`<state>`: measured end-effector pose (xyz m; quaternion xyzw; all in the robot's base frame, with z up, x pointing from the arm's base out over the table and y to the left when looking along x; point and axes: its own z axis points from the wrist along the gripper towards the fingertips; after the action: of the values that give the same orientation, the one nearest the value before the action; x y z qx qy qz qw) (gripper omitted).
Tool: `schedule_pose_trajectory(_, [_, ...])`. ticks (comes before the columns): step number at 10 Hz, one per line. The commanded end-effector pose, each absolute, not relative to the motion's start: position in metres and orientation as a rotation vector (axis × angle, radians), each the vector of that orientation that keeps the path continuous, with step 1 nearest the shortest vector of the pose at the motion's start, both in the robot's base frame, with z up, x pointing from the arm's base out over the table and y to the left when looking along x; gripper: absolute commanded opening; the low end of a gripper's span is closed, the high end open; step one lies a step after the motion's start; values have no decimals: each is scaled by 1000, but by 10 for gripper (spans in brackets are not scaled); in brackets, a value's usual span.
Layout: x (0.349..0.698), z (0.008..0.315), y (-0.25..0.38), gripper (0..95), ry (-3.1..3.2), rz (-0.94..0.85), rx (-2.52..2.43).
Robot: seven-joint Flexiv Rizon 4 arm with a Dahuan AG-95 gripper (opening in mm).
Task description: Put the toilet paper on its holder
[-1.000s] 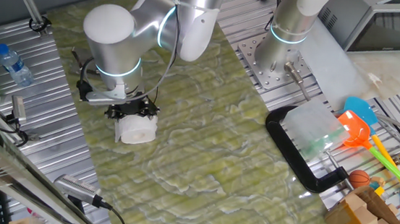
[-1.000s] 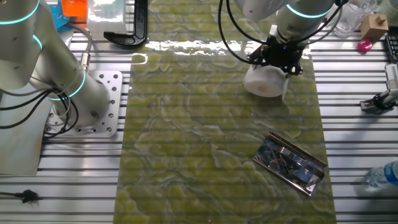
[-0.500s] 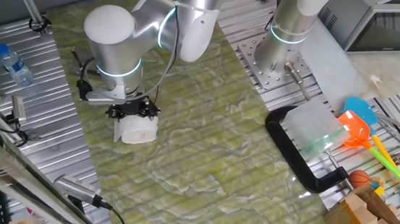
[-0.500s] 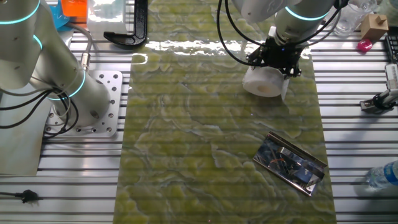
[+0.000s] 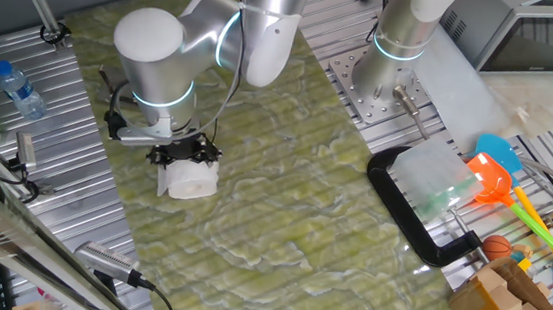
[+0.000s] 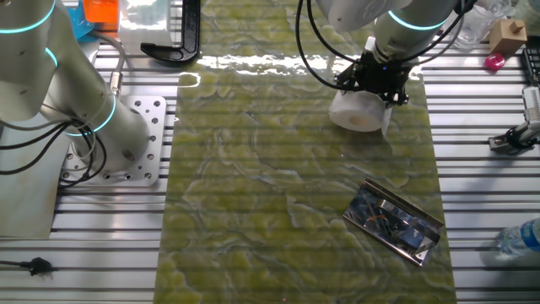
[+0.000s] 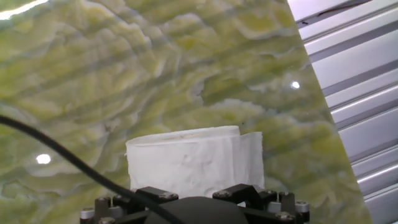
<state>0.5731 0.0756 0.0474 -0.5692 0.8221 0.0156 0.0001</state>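
Observation:
The toilet paper (image 5: 190, 180) is a white roll on the green marbled mat, with a loose flap at one side. It also shows in the other fixed view (image 6: 359, 111) and fills the lower middle of the hand view (image 7: 193, 158). My gripper (image 5: 183, 155) sits right on top of the roll, its black fingers (image 6: 396, 95) down either side of it and closed against it. The holder (image 6: 393, 221), a shiny dark metal plate, lies flat on the mat a good way nearer the front than the roll. It is hidden in the first fixed view.
A black C-shaped frame (image 5: 419, 226) lies at the mat's edge by coloured toys (image 5: 501, 175). A water bottle (image 5: 19, 89) lies on the ribbed metal table. A second arm's base (image 6: 118, 135) stands beside the mat. A wooden block (image 6: 506, 32) is at the far corner.
Almost nothing has changed. The gripper stays on the roll.

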Motion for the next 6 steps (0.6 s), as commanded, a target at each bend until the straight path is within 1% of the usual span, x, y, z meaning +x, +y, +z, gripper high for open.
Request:
schedule_pose_trajectory(1, [574, 47, 75, 950, 2582, 52, -1784])
schedule_pose_trajectory(6, [573, 43, 75, 950, 2583, 84, -1773])
